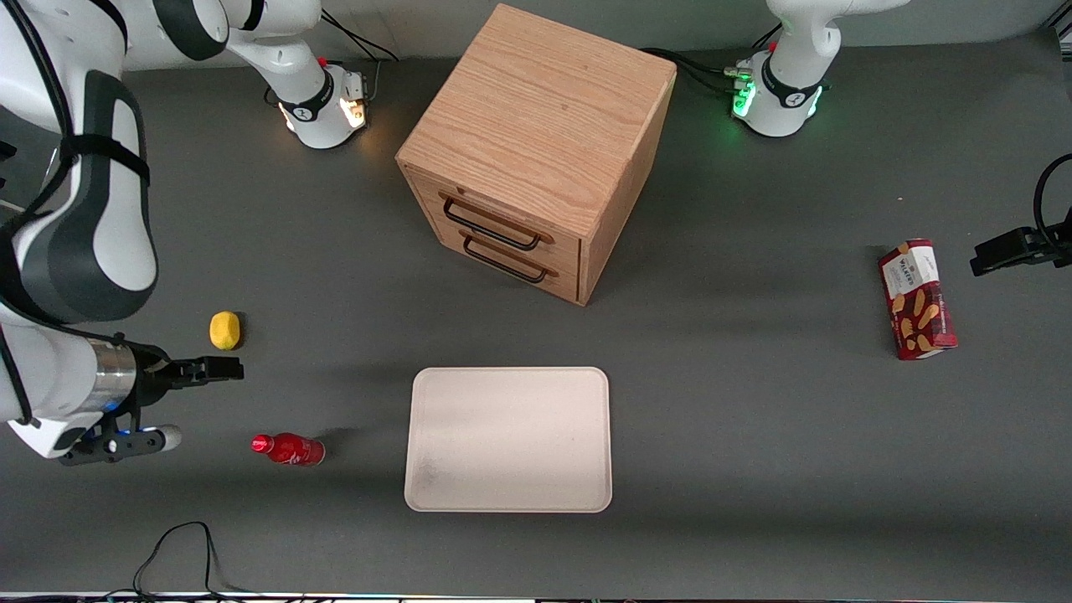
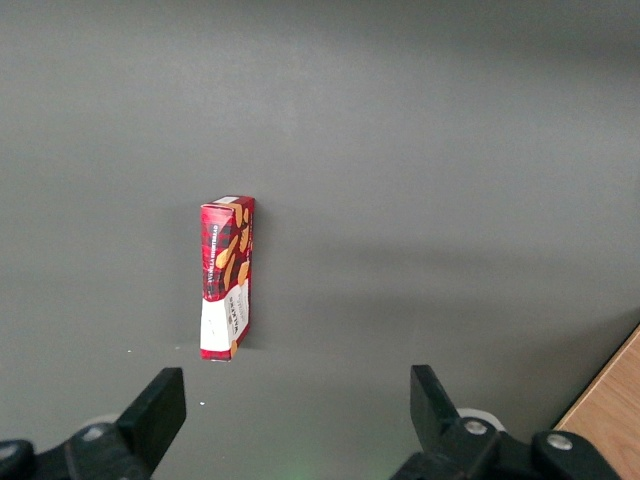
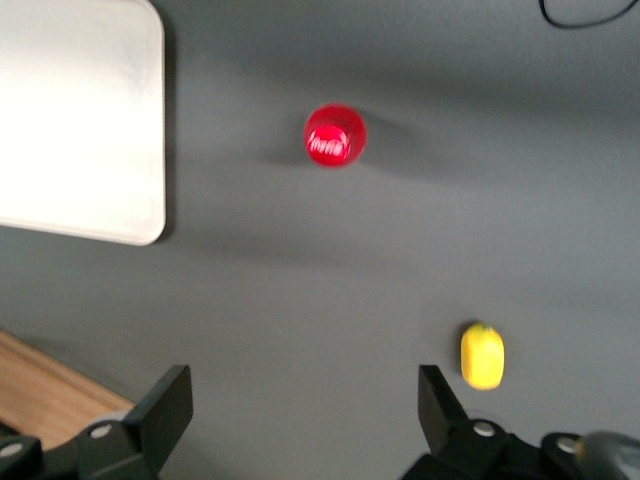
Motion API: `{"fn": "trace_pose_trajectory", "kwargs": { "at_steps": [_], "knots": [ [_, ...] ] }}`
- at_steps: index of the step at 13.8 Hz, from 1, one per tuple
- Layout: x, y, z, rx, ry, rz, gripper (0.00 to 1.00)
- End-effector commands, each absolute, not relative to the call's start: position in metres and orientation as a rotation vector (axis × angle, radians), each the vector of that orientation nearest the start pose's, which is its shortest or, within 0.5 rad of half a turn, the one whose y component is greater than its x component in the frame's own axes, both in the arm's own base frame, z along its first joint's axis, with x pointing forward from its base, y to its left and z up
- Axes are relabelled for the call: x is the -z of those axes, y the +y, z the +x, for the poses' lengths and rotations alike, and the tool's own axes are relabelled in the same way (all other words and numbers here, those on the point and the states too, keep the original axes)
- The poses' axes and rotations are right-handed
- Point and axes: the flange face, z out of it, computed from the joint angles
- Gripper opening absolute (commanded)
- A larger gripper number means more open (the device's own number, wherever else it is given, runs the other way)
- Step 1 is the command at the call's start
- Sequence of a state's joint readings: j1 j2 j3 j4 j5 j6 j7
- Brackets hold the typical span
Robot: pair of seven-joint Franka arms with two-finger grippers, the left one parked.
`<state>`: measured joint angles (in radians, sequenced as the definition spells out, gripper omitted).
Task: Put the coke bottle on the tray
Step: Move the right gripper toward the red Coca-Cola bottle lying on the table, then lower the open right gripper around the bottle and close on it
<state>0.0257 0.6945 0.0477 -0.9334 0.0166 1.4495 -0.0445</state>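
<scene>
Bottle [image 1: 289, 450] sitting on the surface [image 1: 754, 435] near the tray [image 1: 508, 438], toward the working arm's end, not on it yet. Looks upright in the wrist view, red cap [image 3: 335, 135] facing the camera, though the front view makes it read almost like it's lying over, so hard to call for sure.

Gripper [image 1: 219, 368] hanging above the surface close to the lemon [image 1: 224, 330], a bit farther from the front camera than the bottle. Fingers [image 3: 160, 410] spread wide, nothing between them. Not lined up over the bottle at this point.

Handling guess: small, light, hard and glossy, so probably slippery and easy to knock or roll if nudged off-centre. Round body too, so a pinch away from its middle could squirt it out. Best bet seems to be closing across the body just below the cap, straight down over it, fingers either side. Not fragile-looking, so a firm squeeze should be fine.

Tray bare and roomy, so drop-off looks forgiving. Drawer box [image 1: 536, 151] and biscuit box [image 1: 917, 299] well out of the way.
</scene>
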Motion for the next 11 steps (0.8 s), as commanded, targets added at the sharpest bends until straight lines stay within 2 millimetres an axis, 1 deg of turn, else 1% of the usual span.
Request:
{"fn": "trace_pose_trajectory", "kwargs": {
  "at_steps": [1, 4, 6, 8, 11],
  "knots": [
    [-0.452, 0.041, 0.734, -0.214, -0.151, -3.062, 1.00],
    [-0.427, 0.044, 0.747, -0.172, -0.149, -3.061, 1.00],
    [-0.405, 0.051, 0.755, -0.143, -0.159, -3.056, 0.99],
    [-0.385, 0.056, 0.759, -0.153, -0.175, -3.060, 0.99],
    [-0.366, 0.063, 0.765, -0.125, -0.211, -3.089, 0.98]
  ]
}}
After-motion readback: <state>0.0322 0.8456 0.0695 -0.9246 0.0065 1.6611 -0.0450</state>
